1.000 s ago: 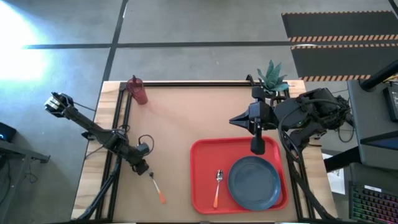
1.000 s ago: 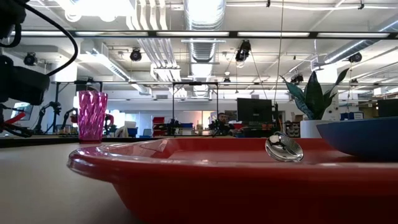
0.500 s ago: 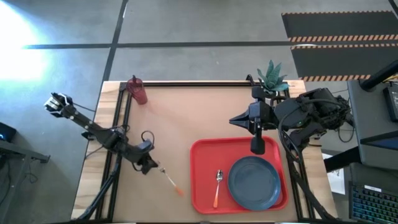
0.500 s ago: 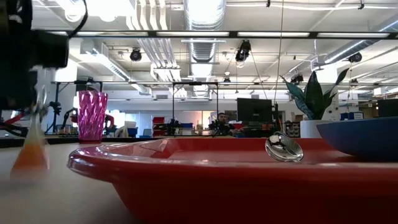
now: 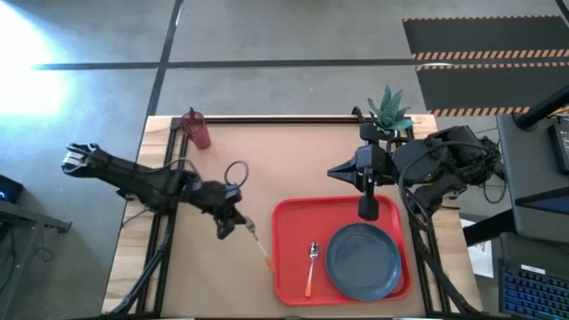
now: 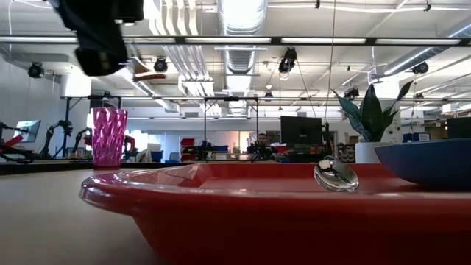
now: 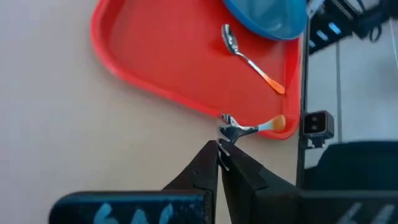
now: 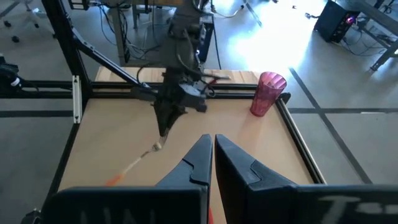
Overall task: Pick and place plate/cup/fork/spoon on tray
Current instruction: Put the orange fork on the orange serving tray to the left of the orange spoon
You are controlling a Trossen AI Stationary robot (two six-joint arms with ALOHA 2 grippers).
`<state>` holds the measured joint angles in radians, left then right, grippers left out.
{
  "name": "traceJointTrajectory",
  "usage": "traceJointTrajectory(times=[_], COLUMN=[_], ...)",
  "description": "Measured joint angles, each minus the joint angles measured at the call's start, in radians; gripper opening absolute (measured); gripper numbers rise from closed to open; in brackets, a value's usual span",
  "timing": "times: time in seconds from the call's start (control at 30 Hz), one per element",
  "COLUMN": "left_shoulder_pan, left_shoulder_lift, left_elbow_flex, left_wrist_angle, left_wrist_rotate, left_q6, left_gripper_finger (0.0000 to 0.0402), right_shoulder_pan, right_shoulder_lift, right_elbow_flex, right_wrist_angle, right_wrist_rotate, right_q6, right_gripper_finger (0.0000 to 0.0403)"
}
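Observation:
My left gripper [image 5: 233,222] hangs over the table just left of the red tray [image 5: 293,218], shut on the fork [image 5: 260,249]; the fork's orange handle [image 5: 267,261] reaches toward the tray's left rim. On the tray lie the blue-grey plate [image 5: 363,260] and the spoon [image 5: 311,265], whose bowl [image 6: 335,175] shows in the low view. The dark red cup [image 5: 196,130] stands upright at the far left corner. My right gripper [image 5: 368,209] is shut and holds nothing, high above the tray's far edge. My left gripper pinches the fork's silver tine end [image 7: 227,128] between its two shut fingers [image 7: 205,165]. The fingers slant downward from the table's left side. The fork is lifted clear of the table and juts beyond the fingertips, its orange handle [image 7: 277,124] farthest out, toward the tray.
A potted green plant [image 5: 389,111] stands at the table's far right corner, behind my right arm. Black frame rails run along the table's left and far edges. Bare tabletop lies between the cup and the tray. The tray's left part [image 7: 155,56] is bare.
My left gripper has risen and swung from the near left of the table toward the tray, rolling its wrist. The fork, which lay flat on the table, is now lifted clear, and its handle still slants toward the near edge and the tray.

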<state>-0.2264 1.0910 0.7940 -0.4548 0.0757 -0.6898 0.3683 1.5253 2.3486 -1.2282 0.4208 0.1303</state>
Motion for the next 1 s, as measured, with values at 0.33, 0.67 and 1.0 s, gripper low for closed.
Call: traceJointTrajectory(times=[0.33, 0.67, 1.0], left_shoulder_pan=[0.124, 0.135, 0.135], left_shoulder_lift=[0.289, 0.516, 0.584], left_elbow_flex=[0.189, 0.337, 0.347], left_wrist_angle=[0.003, 0.039, 0.185], left_wrist_rotate=[0.155, 0.284, 0.332], left_q6=[0.306, 0.469, 0.460], left_gripper_finger=[0.0000, 0.0000, 0.0000], right_shoulder_pan=[0.000, 0.000, 0.000], right_shoulder_lift=[0.000, 0.000, 0.001], right_elbow_flex=[0.000, 0.000, 0.000], right_wrist_angle=[0.000, 0.000, 0.000], right_wrist_rotate=[0.000, 0.000, -0.001], right_q6=[0.000, 0.000, 0.000], right_gripper_finger=[0.0009, 0.0009, 0.0009])
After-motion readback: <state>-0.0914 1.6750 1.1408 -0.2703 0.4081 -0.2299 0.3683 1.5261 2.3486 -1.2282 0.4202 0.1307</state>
